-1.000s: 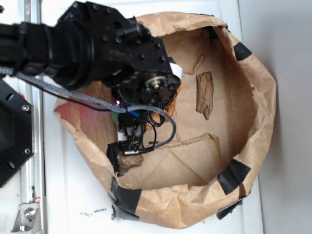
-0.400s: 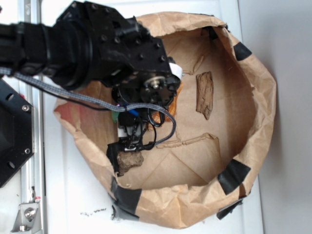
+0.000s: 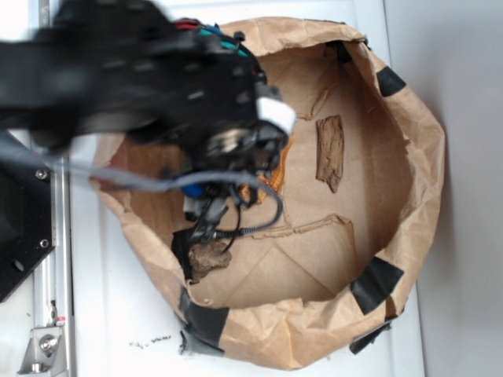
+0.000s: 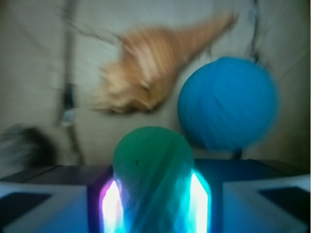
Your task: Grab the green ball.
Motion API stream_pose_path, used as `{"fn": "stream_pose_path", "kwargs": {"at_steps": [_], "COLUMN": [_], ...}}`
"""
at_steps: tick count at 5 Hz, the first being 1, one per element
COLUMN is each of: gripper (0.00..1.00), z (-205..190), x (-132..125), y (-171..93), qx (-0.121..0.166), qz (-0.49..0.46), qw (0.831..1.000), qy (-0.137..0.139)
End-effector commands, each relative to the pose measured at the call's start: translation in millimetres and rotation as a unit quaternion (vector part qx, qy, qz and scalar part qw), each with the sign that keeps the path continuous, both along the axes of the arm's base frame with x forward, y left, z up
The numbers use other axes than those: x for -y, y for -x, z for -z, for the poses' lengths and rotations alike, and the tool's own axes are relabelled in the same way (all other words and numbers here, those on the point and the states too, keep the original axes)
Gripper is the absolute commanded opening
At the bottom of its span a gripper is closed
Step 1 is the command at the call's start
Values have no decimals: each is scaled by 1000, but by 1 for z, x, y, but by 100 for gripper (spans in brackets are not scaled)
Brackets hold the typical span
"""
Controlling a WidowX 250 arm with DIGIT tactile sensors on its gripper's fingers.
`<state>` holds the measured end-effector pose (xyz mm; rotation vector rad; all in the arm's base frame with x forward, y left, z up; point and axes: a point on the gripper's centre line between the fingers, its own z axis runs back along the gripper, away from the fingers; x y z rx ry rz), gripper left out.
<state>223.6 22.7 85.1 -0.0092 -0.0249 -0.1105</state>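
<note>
My jaws clamping green ball (image 4: 153, 167), ball sitting between both glowing pads (image 4: 112, 206), inside paper bag (image 3: 416, 149). Blue ball (image 4: 227, 103) lying just beyond, up right in wrist view, near green one. Orange furry thing (image 4: 150, 68) lying behind, up left. Wood piece (image 3: 331, 152) resting on bag floor, well apart. My arm (image 3: 134, 75) blurring over bag's left rim, bag sitting on table (image 3: 118, 314).

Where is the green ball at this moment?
In the wrist view the green ball sits low in the centre, between the pincer fingers, with the blue ball just behind it to the right.
</note>
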Motion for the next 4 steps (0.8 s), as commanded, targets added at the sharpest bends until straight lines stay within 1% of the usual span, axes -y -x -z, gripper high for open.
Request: {"fn": "stream_pose_path", "kwargs": {"at_steps": [1, 2, 3, 4], "gripper": [0, 0, 0, 0], "z": [-66, -71, -72, -71], "x": [2, 0, -3, -4], "y": [-19, -27, -30, -31], "qx": [74, 75, 77, 72], "qz": [-8, -13, -16, -26], "qw": [997, 997, 997, 997], "qy": [33, 12, 4, 1]}}
